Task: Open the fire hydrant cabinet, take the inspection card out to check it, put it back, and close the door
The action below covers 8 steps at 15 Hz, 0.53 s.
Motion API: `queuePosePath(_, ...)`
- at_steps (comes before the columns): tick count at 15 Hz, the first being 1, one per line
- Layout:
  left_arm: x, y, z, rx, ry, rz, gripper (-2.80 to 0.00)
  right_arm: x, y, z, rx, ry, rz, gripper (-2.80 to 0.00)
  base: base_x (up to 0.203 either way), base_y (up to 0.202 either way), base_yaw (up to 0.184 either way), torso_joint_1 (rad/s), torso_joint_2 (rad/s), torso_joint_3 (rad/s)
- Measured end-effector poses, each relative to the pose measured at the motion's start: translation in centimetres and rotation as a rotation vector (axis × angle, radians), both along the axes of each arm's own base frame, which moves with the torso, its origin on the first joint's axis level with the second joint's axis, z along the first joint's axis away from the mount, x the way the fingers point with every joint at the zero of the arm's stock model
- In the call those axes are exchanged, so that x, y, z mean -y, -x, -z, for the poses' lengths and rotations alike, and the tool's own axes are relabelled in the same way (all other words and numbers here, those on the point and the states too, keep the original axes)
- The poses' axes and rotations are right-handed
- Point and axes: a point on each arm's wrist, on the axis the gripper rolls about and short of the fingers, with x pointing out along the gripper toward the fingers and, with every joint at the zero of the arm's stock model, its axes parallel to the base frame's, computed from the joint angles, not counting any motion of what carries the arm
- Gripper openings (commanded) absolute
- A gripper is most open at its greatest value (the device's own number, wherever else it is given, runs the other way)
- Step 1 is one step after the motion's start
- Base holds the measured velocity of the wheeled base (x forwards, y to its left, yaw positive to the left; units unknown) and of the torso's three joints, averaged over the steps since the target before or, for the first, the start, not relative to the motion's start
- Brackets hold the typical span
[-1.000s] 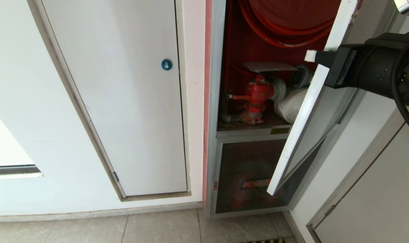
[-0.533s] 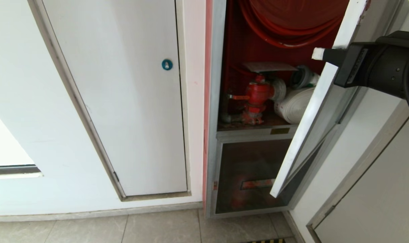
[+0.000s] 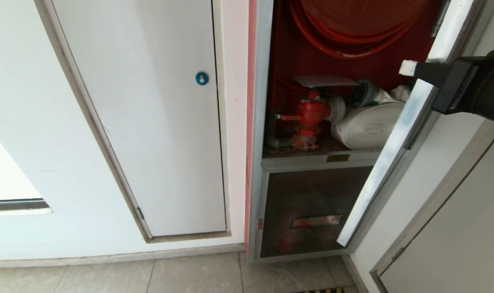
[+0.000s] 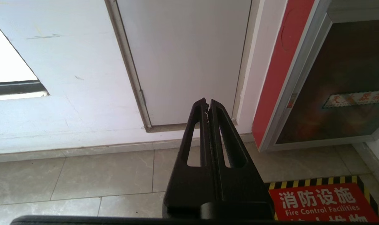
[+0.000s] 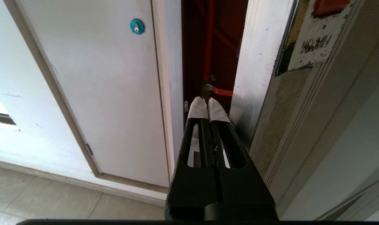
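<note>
Right beside the pinched-shut, empty right gripper (image 3: pixel 407 67), the door (image 3: pixel 397 138) has swung way wider vs a sec ago, so the fire hydrant cabinet (image 3: pixel 263 122) is basically open w/ the inspection card (image 3: pixel 325 80) off to the gripper's left on the valve (image 3: pixel 310 116); left gripper (image 4: pixel 207 104) parked, closed; floor sign (image 4: pixel 323 203) reads "消防设施 / Fire Control Facilities".

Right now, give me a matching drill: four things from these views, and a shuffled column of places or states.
Things:
1. door
2. inspection card
3. left gripper
4. rolled hose

Places or states:
A. lying flat on top of the red valve
B. swung open, right gripper at its edge
C. shut, pointing at the floor tiles by the white door
D. on the cabinet shelf, right of the valve

Pairs: 1-B, 2-A, 3-C, 4-D
</note>
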Motion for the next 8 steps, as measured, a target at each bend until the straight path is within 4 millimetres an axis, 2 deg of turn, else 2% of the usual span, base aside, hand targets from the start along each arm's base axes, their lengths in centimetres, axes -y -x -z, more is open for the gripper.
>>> queuePosePath(8, 0.0, 0.0, 0.0, 0.0, 0.0, 0.0, -2.8, 1.5, 2.8, 0.2, 0.032, -0.014, 0.024, -2.8, 0.0, 0.0, 0.0, 0.0, 0.0, 0.0)
